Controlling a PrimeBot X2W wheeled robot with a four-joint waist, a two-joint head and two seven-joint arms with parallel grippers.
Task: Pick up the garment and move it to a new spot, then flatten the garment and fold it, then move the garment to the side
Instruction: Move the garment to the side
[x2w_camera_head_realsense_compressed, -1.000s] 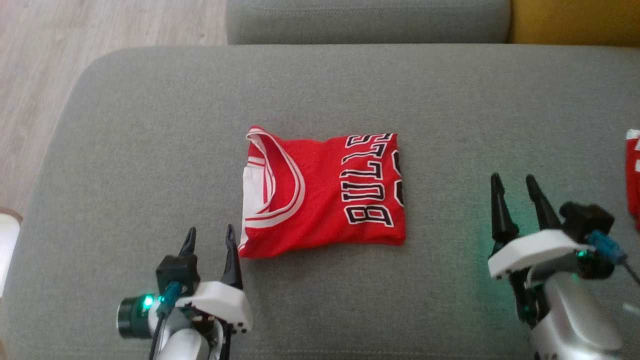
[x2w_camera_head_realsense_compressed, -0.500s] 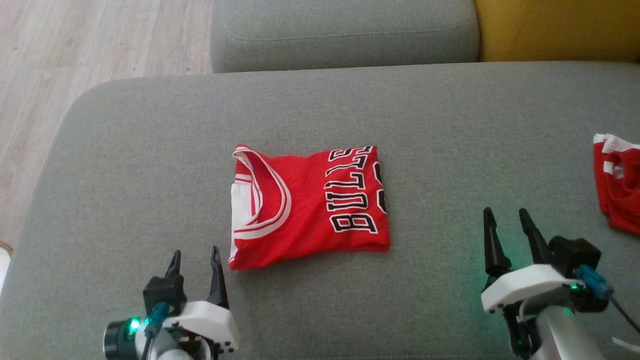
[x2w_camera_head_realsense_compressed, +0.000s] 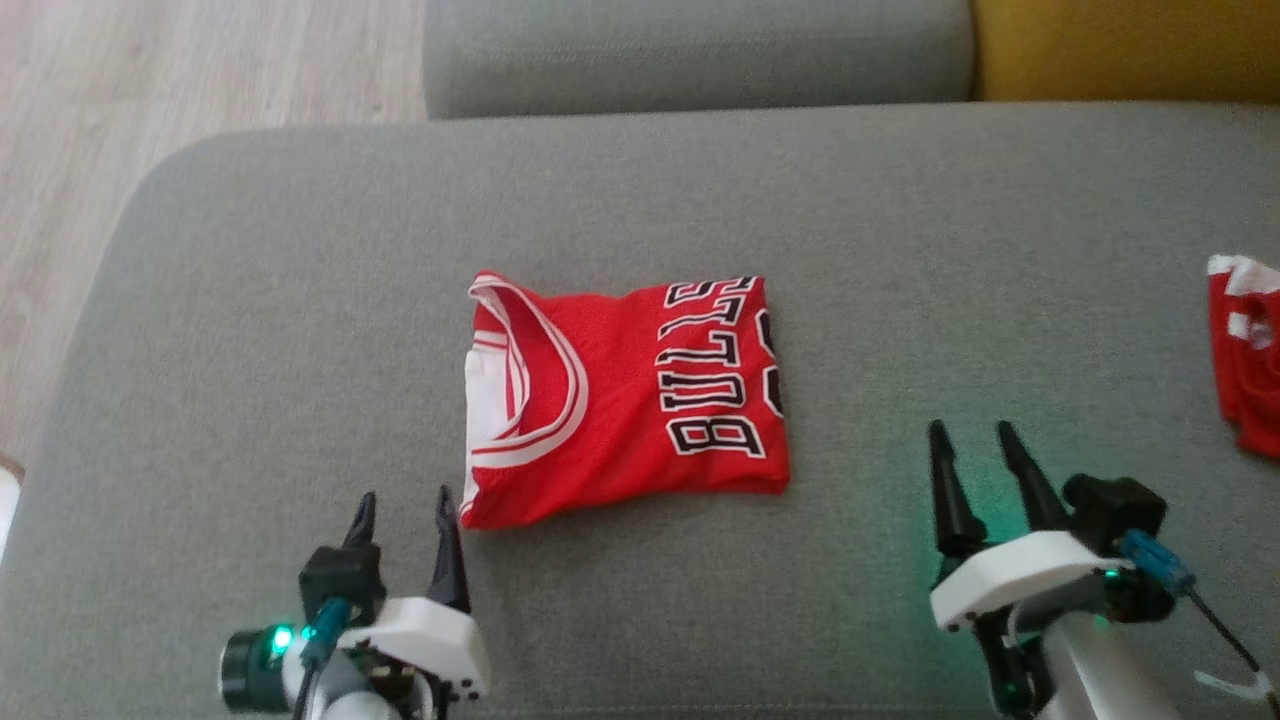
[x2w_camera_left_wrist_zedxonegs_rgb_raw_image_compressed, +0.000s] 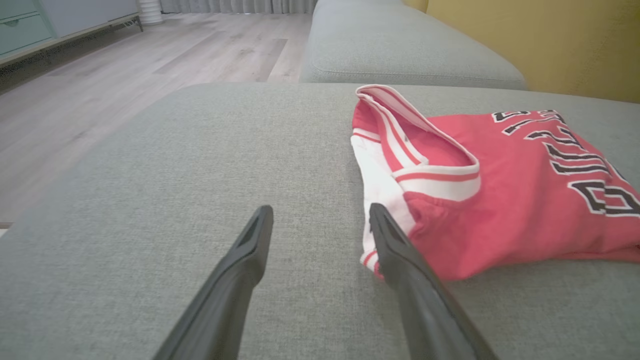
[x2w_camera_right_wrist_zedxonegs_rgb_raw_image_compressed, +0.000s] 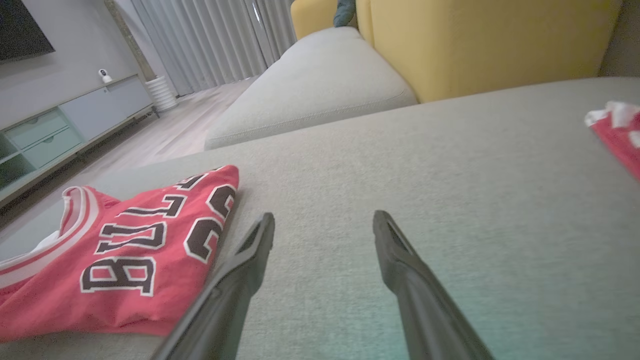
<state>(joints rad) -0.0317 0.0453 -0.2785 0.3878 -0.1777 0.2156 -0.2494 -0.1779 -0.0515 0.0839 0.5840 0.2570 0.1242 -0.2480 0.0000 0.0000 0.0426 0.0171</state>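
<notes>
A red jersey (x2w_camera_head_realsense_compressed: 620, 395) with white trim and black BULLS lettering lies folded into a rough square in the middle of the grey sofa cushion (x2w_camera_head_realsense_compressed: 300, 300). It also appears in the left wrist view as the jersey (x2w_camera_left_wrist_zedxonegs_rgb_raw_image_compressed: 500, 190) and in the right wrist view as the jersey (x2w_camera_right_wrist_zedxonegs_rgb_raw_image_compressed: 125, 245). My left gripper (x2w_camera_head_realsense_compressed: 402, 500) hovers open just off the jersey's near left corner, nothing between its fingers. My right gripper (x2w_camera_head_realsense_compressed: 970, 432) stands open well to the jersey's right, over bare cushion. In the wrist views the left gripper (x2w_camera_left_wrist_zedxonegs_rgb_raw_image_compressed: 320, 212) and right gripper (x2w_camera_right_wrist_zedxonegs_rgb_raw_image_compressed: 322, 217) both show a wide gap.
A second red and white garment (x2w_camera_head_realsense_compressed: 1245, 350) lies at the cushion's right edge, seen too as a garment (x2w_camera_right_wrist_zedxonegs_rgb_raw_image_compressed: 617, 132). Another grey cushion (x2w_camera_head_realsense_compressed: 690, 50) and a yellow backrest (x2w_camera_head_realsense_compressed: 1130, 45) sit behind. Wooden floor (x2w_camera_head_realsense_compressed: 150, 90) lies to the left.
The head camera has shifted, so the whole scene slid slightly. Both grippers stay open and the left stands in about the same place relative to the jersey, but the right has moved a little closer to it.
</notes>
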